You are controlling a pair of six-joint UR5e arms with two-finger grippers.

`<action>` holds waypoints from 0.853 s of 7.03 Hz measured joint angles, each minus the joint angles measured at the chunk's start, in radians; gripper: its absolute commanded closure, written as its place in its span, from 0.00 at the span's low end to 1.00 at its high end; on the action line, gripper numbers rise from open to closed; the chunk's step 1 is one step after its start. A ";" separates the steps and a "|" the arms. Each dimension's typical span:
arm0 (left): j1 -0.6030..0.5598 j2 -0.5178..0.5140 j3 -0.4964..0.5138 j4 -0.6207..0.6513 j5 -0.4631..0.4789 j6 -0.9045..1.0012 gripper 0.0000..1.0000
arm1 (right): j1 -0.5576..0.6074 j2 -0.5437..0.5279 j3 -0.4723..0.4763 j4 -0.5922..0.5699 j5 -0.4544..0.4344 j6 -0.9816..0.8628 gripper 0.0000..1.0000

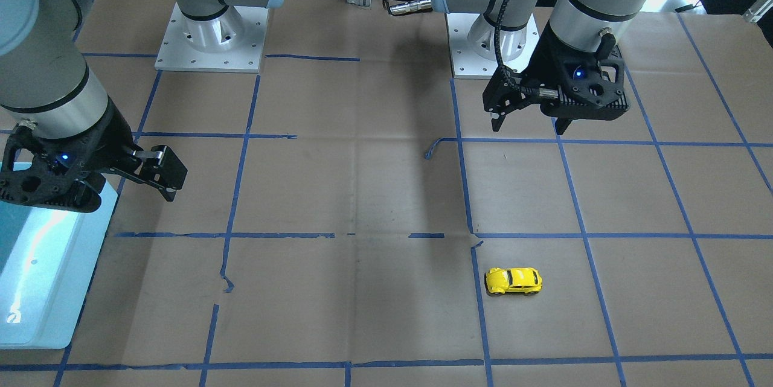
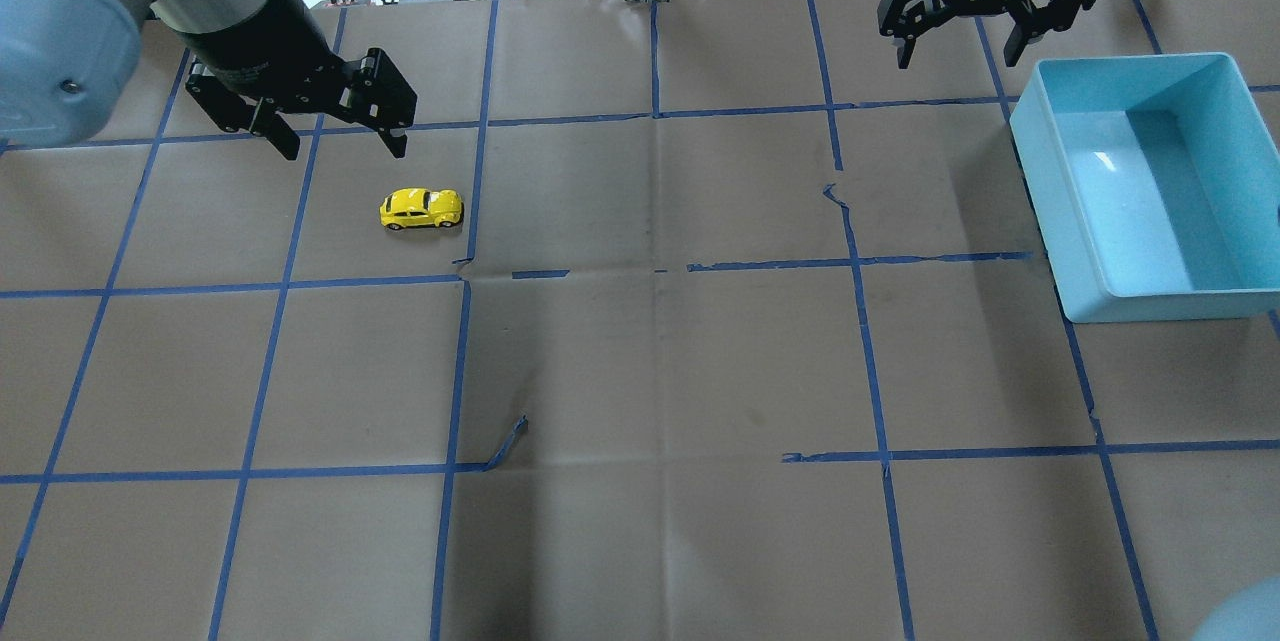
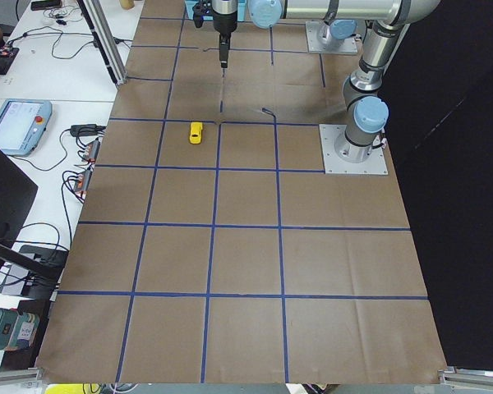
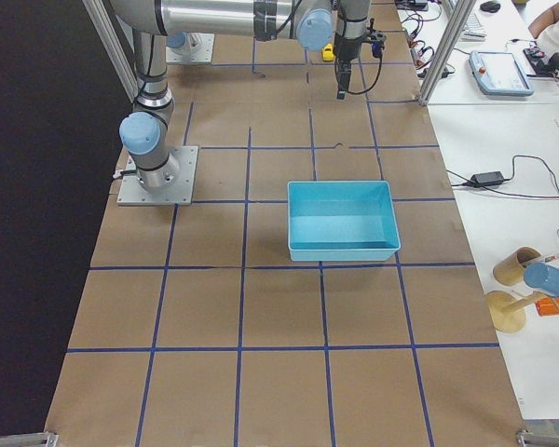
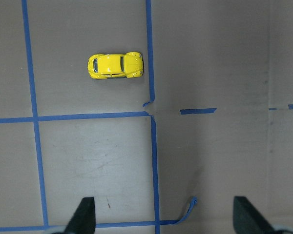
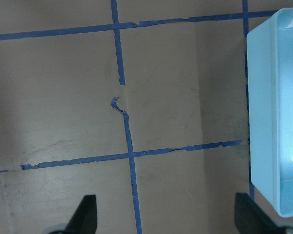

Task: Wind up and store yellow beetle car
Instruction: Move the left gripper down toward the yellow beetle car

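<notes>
The yellow beetle car stands on its wheels on the brown paper table, on my left side, next to a blue tape line. It also shows in the front view, the left side view and the left wrist view. My left gripper hangs open and empty above the table, just beyond the car and apart from it; its fingertips frame the bottom of the wrist view. My right gripper is open and empty, high at the far right, beside the bin's far left corner.
A light blue open bin with nothing visible inside sits on the right side of the table, also in the right side view and the right wrist view. Blue tape lines grid the paper. Both arm bases stand at the near edge.
</notes>
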 measured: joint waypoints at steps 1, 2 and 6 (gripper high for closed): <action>0.000 0.001 0.000 -0.002 0.000 0.000 0.00 | 0.000 0.000 0.000 0.000 0.000 0.002 0.00; 0.000 0.002 0.001 -0.004 0.000 0.000 0.00 | 0.000 -0.001 -0.001 0.000 0.000 0.004 0.00; 0.006 -0.003 0.003 -0.005 -0.012 0.057 0.00 | 0.002 -0.001 -0.001 0.000 0.001 0.009 0.00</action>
